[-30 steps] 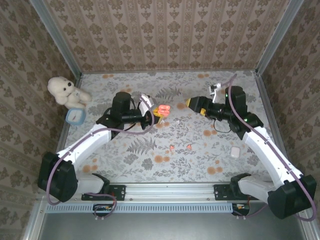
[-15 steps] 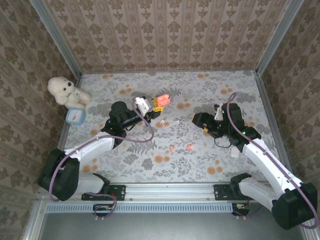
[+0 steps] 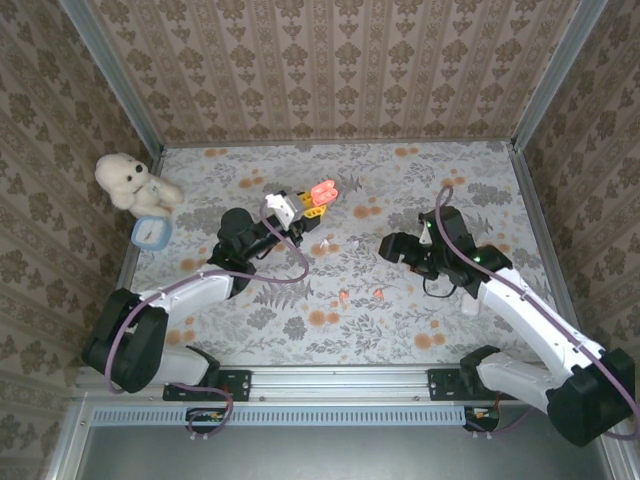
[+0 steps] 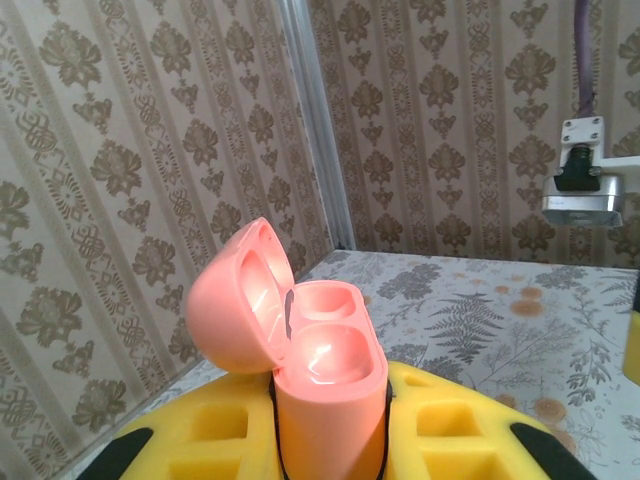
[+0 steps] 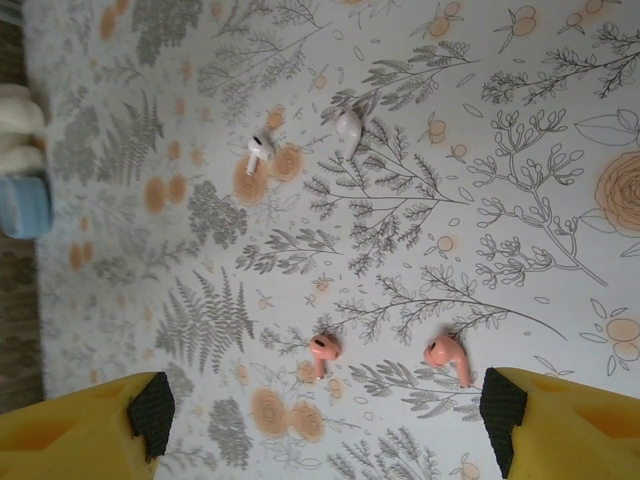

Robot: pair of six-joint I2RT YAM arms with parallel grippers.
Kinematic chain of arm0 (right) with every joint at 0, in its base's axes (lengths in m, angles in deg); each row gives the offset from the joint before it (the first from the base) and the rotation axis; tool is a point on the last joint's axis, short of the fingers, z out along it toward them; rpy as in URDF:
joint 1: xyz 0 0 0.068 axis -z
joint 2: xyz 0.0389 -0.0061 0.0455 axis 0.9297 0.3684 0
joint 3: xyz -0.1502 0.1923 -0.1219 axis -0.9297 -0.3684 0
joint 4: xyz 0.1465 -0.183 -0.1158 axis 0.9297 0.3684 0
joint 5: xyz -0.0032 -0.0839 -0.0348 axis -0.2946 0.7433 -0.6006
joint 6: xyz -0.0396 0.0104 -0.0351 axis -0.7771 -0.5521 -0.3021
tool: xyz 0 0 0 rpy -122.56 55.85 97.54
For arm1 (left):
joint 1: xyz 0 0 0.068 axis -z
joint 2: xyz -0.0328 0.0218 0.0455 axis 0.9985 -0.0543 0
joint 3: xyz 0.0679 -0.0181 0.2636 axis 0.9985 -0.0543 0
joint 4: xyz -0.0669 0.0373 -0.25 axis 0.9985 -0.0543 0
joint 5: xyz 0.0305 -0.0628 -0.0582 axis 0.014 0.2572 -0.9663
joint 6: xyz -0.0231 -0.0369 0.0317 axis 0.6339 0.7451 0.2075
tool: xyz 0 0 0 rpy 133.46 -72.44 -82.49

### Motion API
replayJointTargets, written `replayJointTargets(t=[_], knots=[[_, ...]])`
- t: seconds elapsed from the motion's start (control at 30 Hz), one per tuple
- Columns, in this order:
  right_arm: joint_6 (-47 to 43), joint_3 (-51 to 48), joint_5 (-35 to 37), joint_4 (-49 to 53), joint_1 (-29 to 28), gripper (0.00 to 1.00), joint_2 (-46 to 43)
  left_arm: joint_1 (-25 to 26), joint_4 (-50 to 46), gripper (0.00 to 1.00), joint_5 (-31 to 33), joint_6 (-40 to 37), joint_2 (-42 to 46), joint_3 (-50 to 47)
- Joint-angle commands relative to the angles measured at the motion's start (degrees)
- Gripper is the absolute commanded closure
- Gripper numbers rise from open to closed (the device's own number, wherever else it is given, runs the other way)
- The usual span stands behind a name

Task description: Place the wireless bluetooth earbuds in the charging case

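Observation:
My left gripper (image 3: 311,203) is shut on the orange-red charging case (image 3: 323,189) and holds it up off the table. In the left wrist view the case (image 4: 325,370) stands upright between the yellow fingers (image 4: 195,435), its lid (image 4: 232,300) swung open and both wells empty. Two orange-red earbuds (image 5: 322,350) (image 5: 447,355) lie on the table beyond the open jaws of my right gripper (image 5: 325,425). From above, these buds (image 3: 343,296) (image 3: 380,293) lie just near-left of the right gripper (image 3: 390,246). Two white earbuds (image 5: 258,152) (image 5: 349,128) lie farther off.
A white case (image 3: 470,303) lies beside the right arm. A teddy bear (image 3: 125,180) and a small blue case (image 3: 150,232) sit at the far left edge. Wallpapered walls and metal rails enclose the floral table (image 3: 400,330).
The left arm has lifted the open case up and toward the back. The right arm has swung from the back middle down toward the near side, toward the orange-red earbuds.

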State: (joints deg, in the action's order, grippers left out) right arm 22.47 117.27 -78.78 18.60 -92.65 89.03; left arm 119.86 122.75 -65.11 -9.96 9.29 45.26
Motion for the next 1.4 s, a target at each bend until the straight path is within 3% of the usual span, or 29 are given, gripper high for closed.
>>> replayJointTargets(t=[0.0, 0.3, 0.67, 0.93, 1.37], knots=[[-2.94, 4.23, 7.67, 7.02, -3.88, 0.17, 2.70, -0.25, 7.74, 1.00, 4.47, 3.09, -1.10, -1.46], [0.53, 6.63, 17.14, 9.12, -15.30, 0.18, 10.08, -2.60, 18.84, 1.00, 13.04, 9.29, -4.26, -4.32], [14.66, 12.73, 20.47, 6.71, -24.70, 0.26, 29.07, -4.31, 19.34, 1.00, 16.04, 9.78, -1.66, -7.53], [20.10, 20.43, 21.18, 10.79, -27.18, 0.39, 40.77, -5.54, 19.79, 1.00, 17.61, 9.83, -0.21, -8.71], [24.10, 21.88, 20.30, 9.59, -27.41, 0.45, 46.49, -5.99, 19.87, 1.00, 17.23, 10.52, 0.68, -9.00]])
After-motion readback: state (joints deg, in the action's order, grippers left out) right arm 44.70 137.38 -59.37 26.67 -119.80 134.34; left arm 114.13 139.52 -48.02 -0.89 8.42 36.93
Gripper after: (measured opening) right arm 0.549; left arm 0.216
